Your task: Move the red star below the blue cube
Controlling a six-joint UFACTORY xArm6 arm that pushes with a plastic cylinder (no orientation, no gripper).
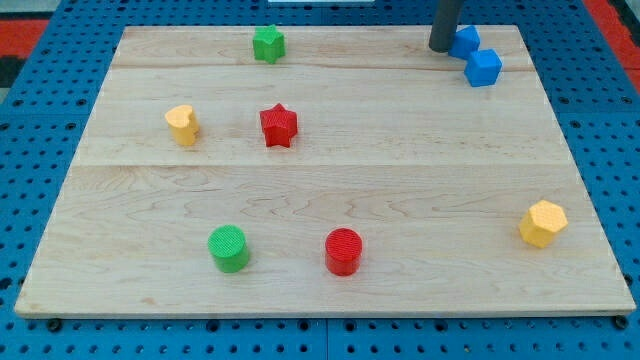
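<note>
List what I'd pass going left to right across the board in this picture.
yellow block → green cylinder → green star → red star → red cylinder → my tip → blue cube → yellow hexagonal block.

My tip [441, 47] is the lower end of a straight dark rod that comes down from the view's top edge, standing close to upright. The tip rests near the top right of the board, just to the view's left of the upper blue block [465, 40], touching or nearly touching it; which, I cannot tell
</note>
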